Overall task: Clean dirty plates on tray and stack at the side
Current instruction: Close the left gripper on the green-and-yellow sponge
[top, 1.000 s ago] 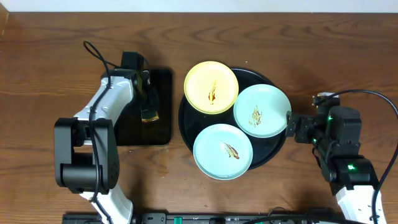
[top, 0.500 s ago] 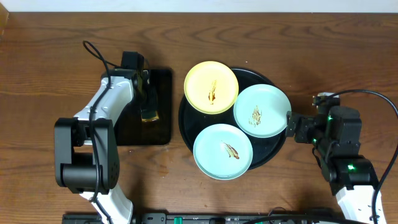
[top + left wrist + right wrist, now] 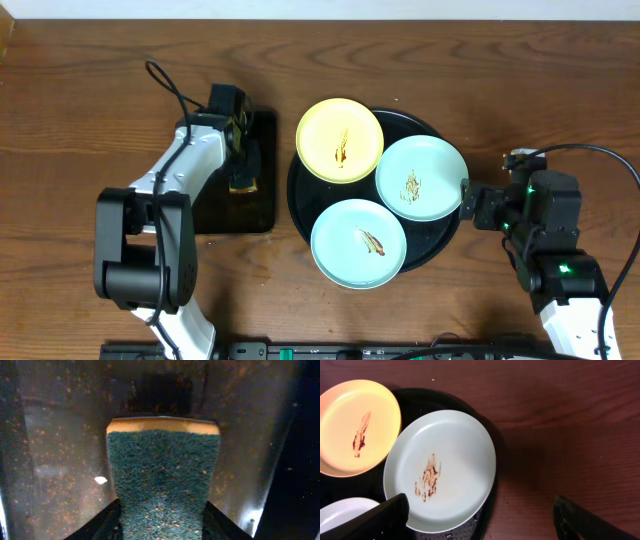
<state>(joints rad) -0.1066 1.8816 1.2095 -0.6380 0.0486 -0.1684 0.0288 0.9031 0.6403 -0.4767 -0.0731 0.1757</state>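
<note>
Yellow plate (image 3: 340, 140), right aqua plate (image 3: 420, 178), near aqua plate (image 3: 358, 242) flat on round black tray (image 3: 415, 122); all brown-smeared, unstacked.

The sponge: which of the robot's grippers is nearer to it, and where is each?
Left. The left gripper is at the sponge, fingers flanking it; the right gripper is beyond the round tray, beside a mint plate.

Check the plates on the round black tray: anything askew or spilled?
Two sit askew: the pale yellow round plastic plate overhangs the far-left rim of the large round glossy black tray, and the nearest mint-aqua plate overhangs its near rim. All three carry brown smears; nothing spilled on the table.
</note>
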